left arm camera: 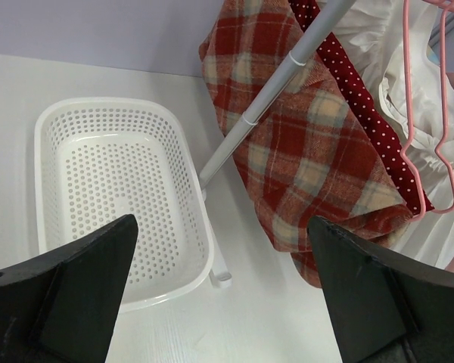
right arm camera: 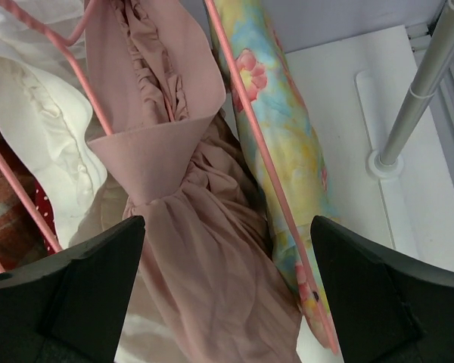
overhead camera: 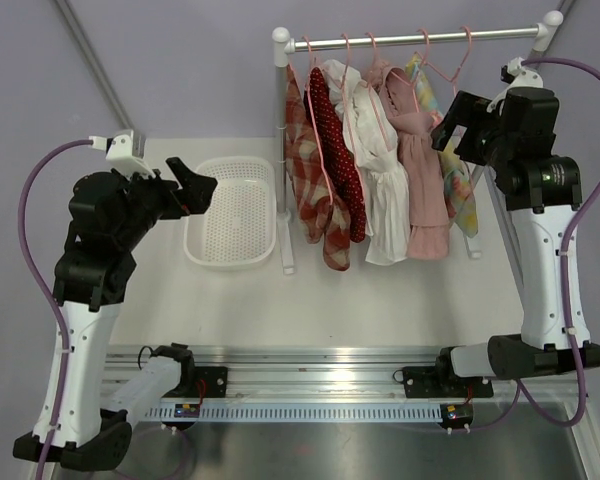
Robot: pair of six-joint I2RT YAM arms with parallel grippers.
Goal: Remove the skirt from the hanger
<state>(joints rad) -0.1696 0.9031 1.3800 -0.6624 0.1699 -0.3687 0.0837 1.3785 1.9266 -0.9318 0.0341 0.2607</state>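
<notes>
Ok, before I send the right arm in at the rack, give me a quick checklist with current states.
1. Right gripper open: ok. The jaws are wide and hold nothing.
2. Left gripper open: ok. It is empty and sits by the basket.
3. Basket free: ok. Nothing can be seen in it.
4. Hangers hooked on the rail: ok.
5. Target picked out: cannot tell which garment it is. The right wrist view faces the pink garment and the floral one. The plaid one hangs at the other end.
</notes>
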